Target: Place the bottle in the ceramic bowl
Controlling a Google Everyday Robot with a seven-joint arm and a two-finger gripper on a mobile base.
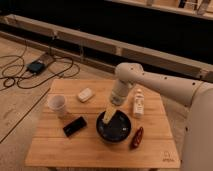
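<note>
Wooden table (100,155), seen from above and in front. 1 white arm (150,82) reaches in from the right, wrist bent down.

Gripper (109,116) hangs over the left half of the ceramic bowl (114,140). Its pale yellowish lower end dips inside the rim line, tilted a little to the left. Open or closed: cannot tell. Cannot tell either whether it touches the bowl.

Ceramic bowl is glossy black and sits near the table's middle, toward the front edge.

Bottle (137,102) is lying on the table, outside the bowl, behind the bowl's right rim and just beside the arm's wrist on its right. White body, narrower top, pale label band. It lies apart from the gripper, not yet in the bowl.

Other items:
- white cup (56,103) – upright, left side of the table, well apart from the bowl
- white rounded block (85,94) – behind the cup, toward the table's far edge
- black flat object (74,126) – lying at an angle, just left of the bowl
- red oblong object (137,137) – lying just beside the bowl's right front rim

Floor at left: dark cables (20,75) looped behind the table.
</note>
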